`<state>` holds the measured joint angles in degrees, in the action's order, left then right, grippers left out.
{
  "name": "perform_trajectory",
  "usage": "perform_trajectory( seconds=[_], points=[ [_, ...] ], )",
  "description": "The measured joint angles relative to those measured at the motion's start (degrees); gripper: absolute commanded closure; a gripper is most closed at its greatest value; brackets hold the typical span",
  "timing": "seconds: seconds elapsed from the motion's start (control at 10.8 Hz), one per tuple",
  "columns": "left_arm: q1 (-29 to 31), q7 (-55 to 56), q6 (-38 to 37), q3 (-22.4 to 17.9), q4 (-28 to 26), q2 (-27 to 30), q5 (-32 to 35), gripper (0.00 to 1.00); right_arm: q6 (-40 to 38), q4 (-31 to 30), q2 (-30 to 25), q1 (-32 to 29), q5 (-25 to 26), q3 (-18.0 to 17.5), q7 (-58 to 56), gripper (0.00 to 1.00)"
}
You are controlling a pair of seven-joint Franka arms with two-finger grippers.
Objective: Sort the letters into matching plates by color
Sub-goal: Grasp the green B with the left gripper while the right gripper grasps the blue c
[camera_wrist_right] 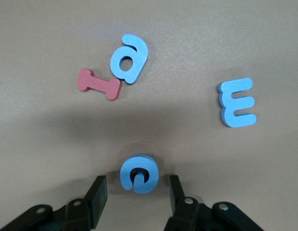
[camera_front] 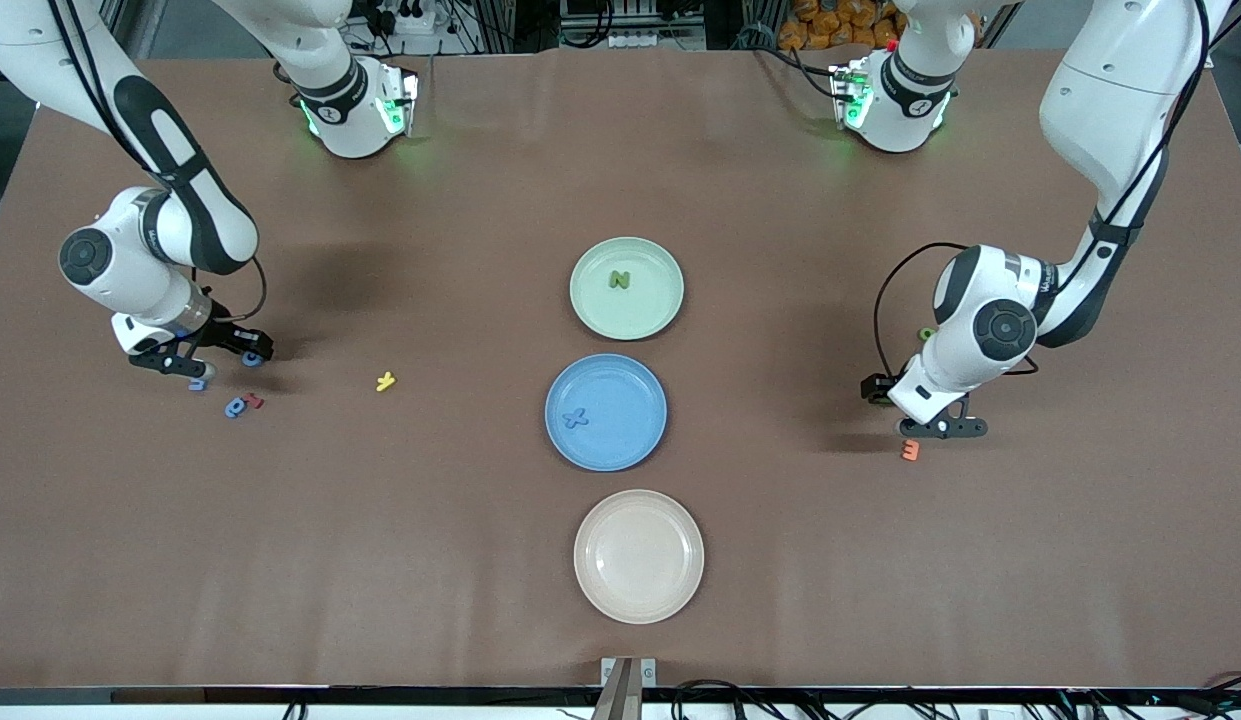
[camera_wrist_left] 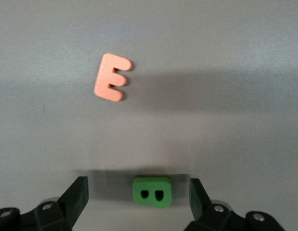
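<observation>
Blue G (camera_wrist_right: 139, 173) between the right gripper's fingers; green B (camera_wrist_left: 152, 191) between the left's.

The blue G lies flat on the table at the right arm's end, its gap turned toward the wrist, straddled by the right gripper (camera_wrist_right: 138, 195); both fingers (camera_wrist_right: 97, 192) stand just beside it, apparently not yet clamped, though contact is hard to judge; a blue a (camera_wrist_right: 130, 57) touches a red I (camera_wrist_right: 99, 84) at eleven o'clock, a blue E (camera_wrist_right: 238, 102) at two. The green B sits midway in the left gripper (camera_wrist_left: 139, 195), jaws spread wide, well apart from it; an orange E (camera_wrist_left: 112, 77) at eleven. The blue plate (camera_front: 640, 455) and green plate (camera_front: 660, 320) sit mid-table.
</observation>
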<state>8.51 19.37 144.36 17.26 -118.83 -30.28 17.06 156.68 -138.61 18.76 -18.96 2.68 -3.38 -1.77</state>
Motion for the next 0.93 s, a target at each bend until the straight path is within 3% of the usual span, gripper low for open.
perform_trajectory(
  seconds=[0.56,0.93],
  points=[
    [-0.36,0.88,0.17,0.00,0.81,-0.68,0.00,0.15,0.34,0.03,0.43,-0.10,0.17,0.06,-0.13,0.72],
    [-1.06,3.69,0.17,0.01,0.31,-0.74,0.00,0.24,0.34,0.04,0.38,-0.16,0.95,0.03,-0.17,0.76]
  ],
)
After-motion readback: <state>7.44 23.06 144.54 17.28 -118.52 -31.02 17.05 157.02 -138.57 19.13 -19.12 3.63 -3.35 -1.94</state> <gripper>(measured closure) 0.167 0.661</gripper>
